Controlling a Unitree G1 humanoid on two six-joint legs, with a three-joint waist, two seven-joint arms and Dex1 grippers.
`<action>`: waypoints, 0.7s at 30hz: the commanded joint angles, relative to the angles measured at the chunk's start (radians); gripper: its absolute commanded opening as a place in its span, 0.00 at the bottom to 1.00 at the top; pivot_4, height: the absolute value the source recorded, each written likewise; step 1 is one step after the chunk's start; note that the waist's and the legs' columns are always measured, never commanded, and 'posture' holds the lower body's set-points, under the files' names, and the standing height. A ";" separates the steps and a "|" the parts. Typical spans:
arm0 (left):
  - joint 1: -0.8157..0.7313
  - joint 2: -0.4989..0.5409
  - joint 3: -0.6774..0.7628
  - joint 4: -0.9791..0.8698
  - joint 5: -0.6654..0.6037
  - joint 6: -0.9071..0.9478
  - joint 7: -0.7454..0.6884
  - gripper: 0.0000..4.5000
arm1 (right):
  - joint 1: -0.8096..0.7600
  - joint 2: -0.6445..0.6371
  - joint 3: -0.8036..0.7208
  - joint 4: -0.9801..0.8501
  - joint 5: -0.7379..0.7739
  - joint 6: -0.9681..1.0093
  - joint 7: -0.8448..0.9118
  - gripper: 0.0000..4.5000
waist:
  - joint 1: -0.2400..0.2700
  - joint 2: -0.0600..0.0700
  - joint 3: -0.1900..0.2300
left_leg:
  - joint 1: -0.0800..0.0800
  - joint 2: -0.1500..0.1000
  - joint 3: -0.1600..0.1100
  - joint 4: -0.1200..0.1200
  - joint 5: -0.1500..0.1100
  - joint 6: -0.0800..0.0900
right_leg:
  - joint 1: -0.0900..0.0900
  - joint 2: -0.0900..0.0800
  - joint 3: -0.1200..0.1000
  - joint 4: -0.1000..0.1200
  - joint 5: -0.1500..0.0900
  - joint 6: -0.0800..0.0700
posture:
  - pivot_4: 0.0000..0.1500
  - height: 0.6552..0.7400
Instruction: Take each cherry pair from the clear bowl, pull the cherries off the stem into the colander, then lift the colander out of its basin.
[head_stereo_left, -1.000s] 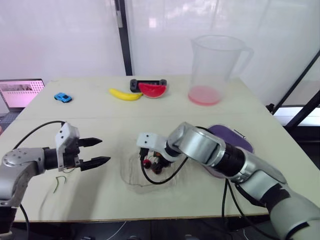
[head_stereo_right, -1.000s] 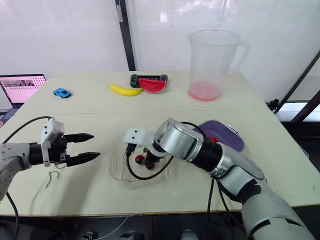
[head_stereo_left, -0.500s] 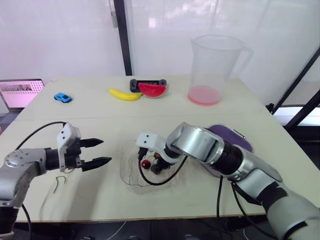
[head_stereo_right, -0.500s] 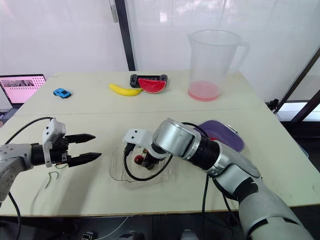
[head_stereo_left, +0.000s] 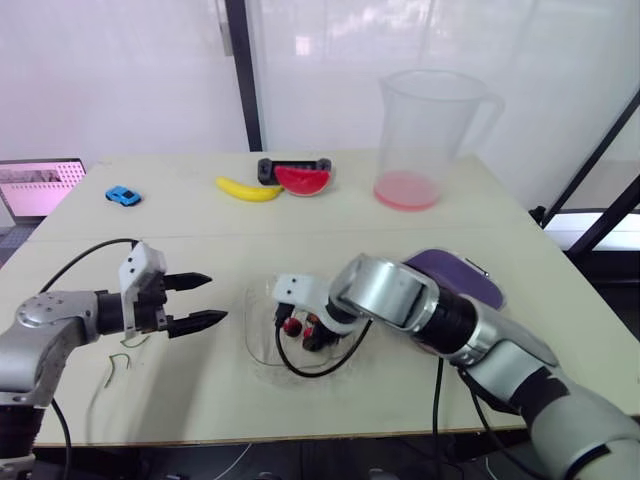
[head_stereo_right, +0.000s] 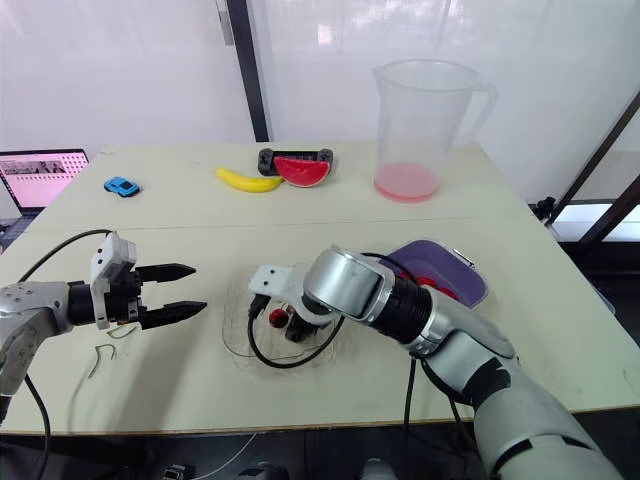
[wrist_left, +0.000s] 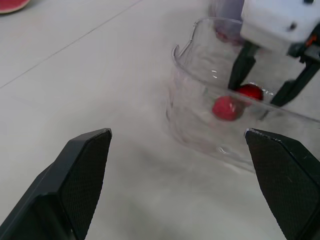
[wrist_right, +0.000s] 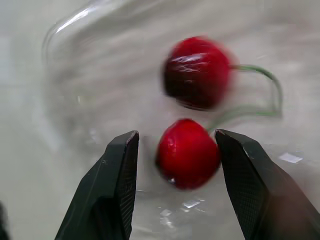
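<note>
Down in the clear bowl (head_stereo_left: 258, 336), right claw (wrist_right: 175, 134) open astride one cherry (wrist_right: 187, 152), ungripped; left claw (head_stereo_left: 215, 299) open, empty

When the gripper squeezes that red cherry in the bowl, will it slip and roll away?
It's round and glossy, so the cherry could slip or roll on the smooth clear bowl. Its thin green stem ties it to the second cherry, so both would probably lift together.

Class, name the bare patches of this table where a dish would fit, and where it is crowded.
Free: the wide strip between banana and clear bowl. Crowded: the bowl, right gripper inside, left gripper beside it, purple basin on its right.
</note>
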 joint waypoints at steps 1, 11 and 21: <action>-0.014 0.004 0.036 -0.016 -0.022 -0.012 -0.007 1.00 | -0.028 0.007 -0.035 -0.009 0.025 0.015 -0.001 0.56 | 0.002 0.000 0.000 | 0.000 0.000 0.000 0.000 0.000 0.000 | 0.000 0.000 0.000 0.000 0.000 0.000 | 1.00 1.00; -0.007 0.000 0.037 -0.020 -0.020 -0.015 0.000 1.00 | -0.038 -0.007 0.002 0.008 0.025 -0.014 -0.018 0.38 | 0.003 0.000 0.000 | 0.000 0.000 0.000 0.000 0.000 0.000 | 0.000 0.000 0.000 0.000 0.000 0.000 | 1.00 1.00; -0.013 -0.001 0.034 -0.020 -0.026 -0.013 0.002 1.00 | -0.077 -0.031 -0.026 -0.038 0.046 -0.033 0.004 0.19 | 0.003 0.000 0.000 | 0.000 0.000 0.000 0.000 0.000 0.000 | 0.000 0.000 0.000 0.000 0.000 0.000 | 1.00 1.00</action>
